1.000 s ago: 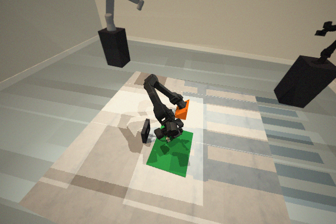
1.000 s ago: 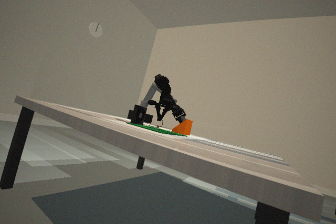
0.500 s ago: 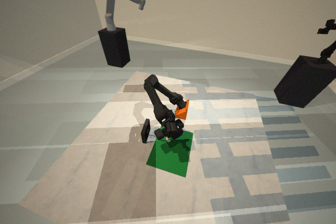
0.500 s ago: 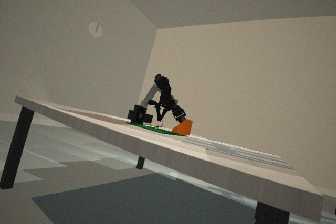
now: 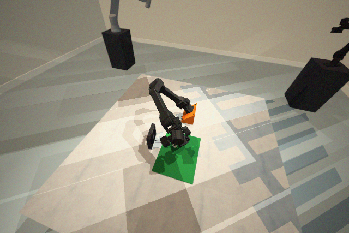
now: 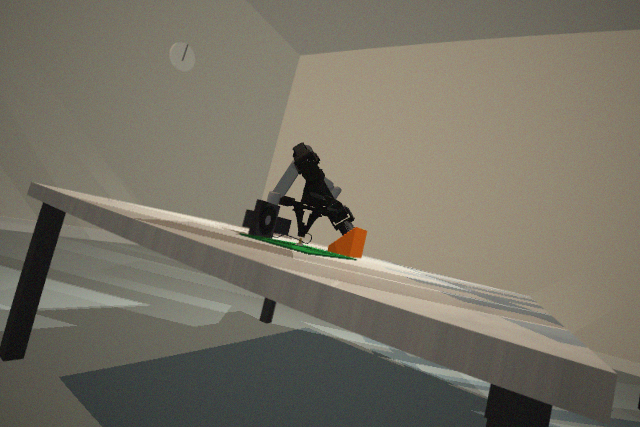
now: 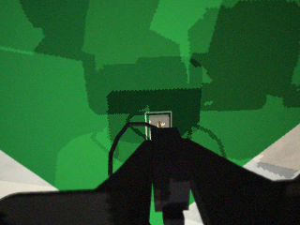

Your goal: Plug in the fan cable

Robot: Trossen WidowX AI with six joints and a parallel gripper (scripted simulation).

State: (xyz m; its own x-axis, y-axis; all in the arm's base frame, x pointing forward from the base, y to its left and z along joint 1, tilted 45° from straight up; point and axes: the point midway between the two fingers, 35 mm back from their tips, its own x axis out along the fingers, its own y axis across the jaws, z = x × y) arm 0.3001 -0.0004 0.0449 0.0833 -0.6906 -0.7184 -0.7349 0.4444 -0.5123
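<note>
Plug (image 7: 172, 197) between the closed jaws (image 5: 175, 146) (image 6: 300, 235)

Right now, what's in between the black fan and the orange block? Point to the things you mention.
In the exterior view, the robot's gripper (image 5: 175, 145) (image 6: 301, 234) (image 7: 166, 145) is between them, and so is some thin black cable (image 5: 157, 141) (image 6: 311, 237) (image 7: 111, 161).

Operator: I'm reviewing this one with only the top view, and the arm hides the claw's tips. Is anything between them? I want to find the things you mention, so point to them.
Observer: Yes. In the wrist view the claw (image 5: 175, 146) (image 6: 301, 236) (image 7: 166, 145) is shut on the black plug (image 7: 166, 145).

Operator: Where is the header from there?

Observer: The wrist view shows the pale header (image 7: 160, 121) just past the plug's tip, its pins partly visible.

Operator: And the cable?

Observer: In the wrist view, the dark cable (image 7: 112, 155) bows out to the image's left of the plug.
</note>
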